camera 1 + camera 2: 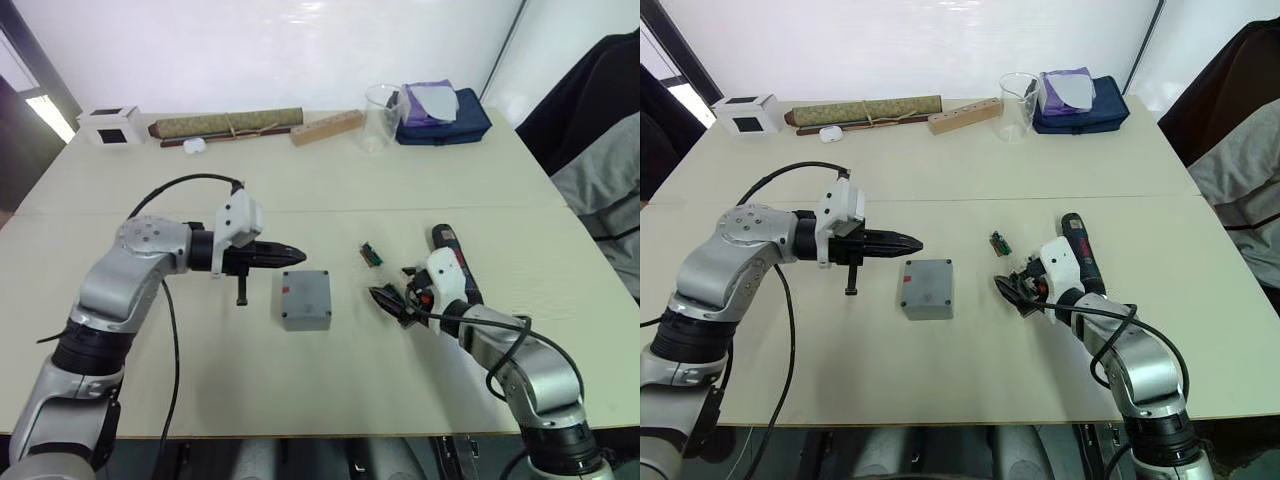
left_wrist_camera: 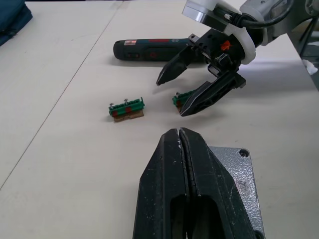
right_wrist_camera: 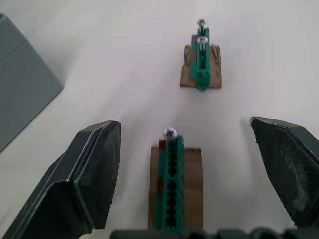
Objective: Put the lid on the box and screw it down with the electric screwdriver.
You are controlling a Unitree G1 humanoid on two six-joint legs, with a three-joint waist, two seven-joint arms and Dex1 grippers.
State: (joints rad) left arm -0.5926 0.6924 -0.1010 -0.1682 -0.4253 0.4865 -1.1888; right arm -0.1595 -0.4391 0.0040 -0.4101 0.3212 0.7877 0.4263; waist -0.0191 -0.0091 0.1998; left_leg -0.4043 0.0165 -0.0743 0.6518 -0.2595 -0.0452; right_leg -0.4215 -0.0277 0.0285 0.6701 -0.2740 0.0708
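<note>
Right gripper (image 1: 392, 303) gapes wide around a green screw block (image 3: 172, 186); left gripper (image 1: 292, 252) clenched, empty.

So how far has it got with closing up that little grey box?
The lid already sits on the box, so that step looks done. Right now the right gripper hangs with jaws open around a small green screw holder; a second holder lies beyond. The left gripper, jaws shut, hovers by the box. The electric screwdriver lies untouched on the table, so all the screwing is left.
</note>
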